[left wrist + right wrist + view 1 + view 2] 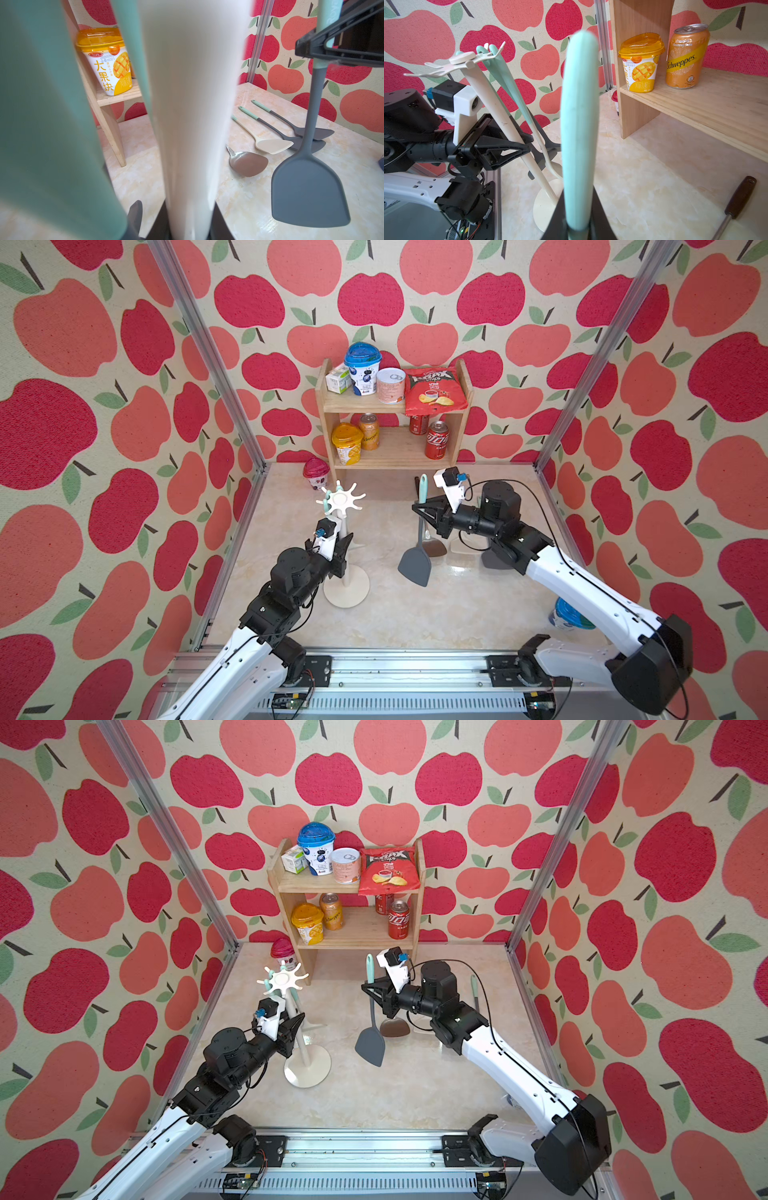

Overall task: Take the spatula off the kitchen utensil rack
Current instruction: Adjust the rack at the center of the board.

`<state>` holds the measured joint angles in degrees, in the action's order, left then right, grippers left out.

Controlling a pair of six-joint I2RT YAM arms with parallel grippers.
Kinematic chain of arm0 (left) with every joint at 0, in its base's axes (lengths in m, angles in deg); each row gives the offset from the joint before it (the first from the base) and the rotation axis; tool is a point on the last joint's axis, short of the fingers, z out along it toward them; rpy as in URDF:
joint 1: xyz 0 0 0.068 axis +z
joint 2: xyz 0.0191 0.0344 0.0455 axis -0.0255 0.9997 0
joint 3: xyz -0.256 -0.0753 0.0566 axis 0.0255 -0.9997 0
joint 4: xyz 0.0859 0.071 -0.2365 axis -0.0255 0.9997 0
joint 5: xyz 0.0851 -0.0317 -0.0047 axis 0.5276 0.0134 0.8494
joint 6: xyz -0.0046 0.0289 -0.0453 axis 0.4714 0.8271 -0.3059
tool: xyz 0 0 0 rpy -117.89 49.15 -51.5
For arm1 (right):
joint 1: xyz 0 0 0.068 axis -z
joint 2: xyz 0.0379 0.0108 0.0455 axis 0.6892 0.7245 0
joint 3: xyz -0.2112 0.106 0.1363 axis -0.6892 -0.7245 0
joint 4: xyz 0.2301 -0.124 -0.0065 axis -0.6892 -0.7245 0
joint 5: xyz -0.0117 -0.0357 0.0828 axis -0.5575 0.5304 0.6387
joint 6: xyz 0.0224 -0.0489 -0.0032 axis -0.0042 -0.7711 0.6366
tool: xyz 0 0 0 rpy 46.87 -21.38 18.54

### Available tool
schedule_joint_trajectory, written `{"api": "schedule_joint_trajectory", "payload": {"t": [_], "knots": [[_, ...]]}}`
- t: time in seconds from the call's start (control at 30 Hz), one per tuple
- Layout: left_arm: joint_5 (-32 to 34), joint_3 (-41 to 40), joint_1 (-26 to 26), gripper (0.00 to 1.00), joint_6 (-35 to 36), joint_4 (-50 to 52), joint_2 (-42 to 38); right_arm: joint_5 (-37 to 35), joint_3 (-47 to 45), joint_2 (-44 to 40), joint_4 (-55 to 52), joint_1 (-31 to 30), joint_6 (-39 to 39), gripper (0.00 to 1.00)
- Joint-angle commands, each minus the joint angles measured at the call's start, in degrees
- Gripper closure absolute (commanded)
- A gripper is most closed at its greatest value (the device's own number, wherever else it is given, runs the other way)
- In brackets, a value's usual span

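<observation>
The white kitchen utensil rack (347, 589) (307, 1069) stands left of centre in both top views, star crown on top, and leans a little. My left gripper (345, 541) (190, 220) is shut on its pole (193, 124). Three mint-handled utensils (500, 68) hang from the crown (463, 59). The spatula (415, 566) (370, 1046) has a grey blade and a mint handle (580, 124). It hangs upright, off the rack and to its right, blade (307, 187) just above the table. My right gripper (419, 508) (579, 218) is shut on its handle.
Several utensils lie on the table beyond the spatula: a cream turner (270, 143), a metal spoon (247, 162) and two grey ones. A wooden shelf (395, 448) with cups, cans and chips stands at the back. A red cup (316, 472) sits beside it; a blue tub (567, 616) lies under the right arm.
</observation>
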<state>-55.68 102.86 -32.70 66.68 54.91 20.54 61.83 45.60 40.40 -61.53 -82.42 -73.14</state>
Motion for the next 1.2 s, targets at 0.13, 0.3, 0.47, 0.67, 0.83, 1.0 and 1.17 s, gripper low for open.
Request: {"api": "schedule_joint_trajectory", "payload": {"t": [0.13, 0.3, 0.47, 0.67, 0.83, 1.0, 1.17], "knots": [[1.2, 0.7, 0.7, 1.0, -0.2, -6.3, -5.6, 6.2, 6.6, 7.4, -0.4, 0.4, -3.7, 1.0], [1.0, -3.1, 0.7, 1.0, -1.3, -8.6, -9.0, 9.3, 9.0, 12.2, -0.4, 0.9, -5.1, 1.0], [-0.7, -4.3, 0.8, 1.0, -1.6, -7.4, -10.8, 14.3, 10.0, 17.5, 2.5, 2.4, -3.3, 1.0], [-3.1, -5.8, 0.8, 1.0, -1.4, -6.3, -13.1, 20.1, 9.8, 24.7, 11.1, 4.9, 1.0, 1.0], [-3.6, -6.2, 0.9, 1.0, -1.1, -5.6, -14.3, 23.2, 14.4, 32.2, 12.6, 5.5, 3.5, 1.0], [-4.2, -6.0, 1.0, 1.0, -0.5, -4.9, -14.0, 20.9, 17.6, 36.8, 12.4, 5.6, 4.1, 1.0], [-4.7, -6.5, 1.2, 1.0, -0.1, -4.5, -13.9, 19.1, 20.1, 40.9, 12.1, 5.7, 4.5, 1.0]]}}
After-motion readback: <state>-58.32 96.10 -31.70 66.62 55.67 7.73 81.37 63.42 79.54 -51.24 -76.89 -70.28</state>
